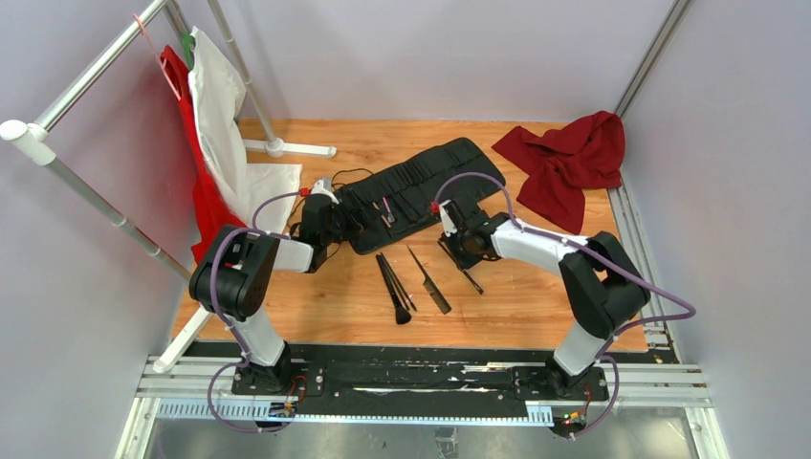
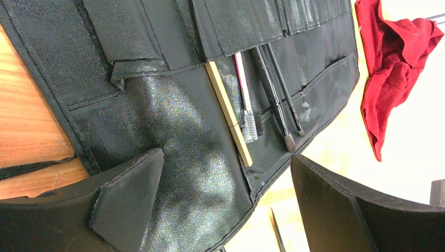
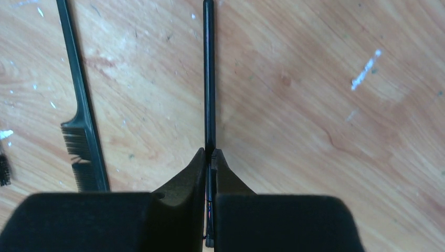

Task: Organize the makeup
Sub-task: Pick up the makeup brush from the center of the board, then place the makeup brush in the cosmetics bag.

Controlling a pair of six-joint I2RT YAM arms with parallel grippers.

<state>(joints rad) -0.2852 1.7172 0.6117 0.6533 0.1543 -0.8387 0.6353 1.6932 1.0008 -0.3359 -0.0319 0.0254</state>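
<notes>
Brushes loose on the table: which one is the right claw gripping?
The thin black brush right of the comb, pinched in the right claw; the other brushes lie untouched left of the comb.

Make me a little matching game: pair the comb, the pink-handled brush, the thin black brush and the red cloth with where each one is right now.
Things:
1. comb
2. pink-handled brush
3. thin black brush
4. red cloth

Places:
A. pinched in the right gripper
B. crumpled at the far right corner
C. tucked into the black case
D. lying loose on the wooden table

Pairs: 1-D, 2-C, 3-A, 4-B
</notes>
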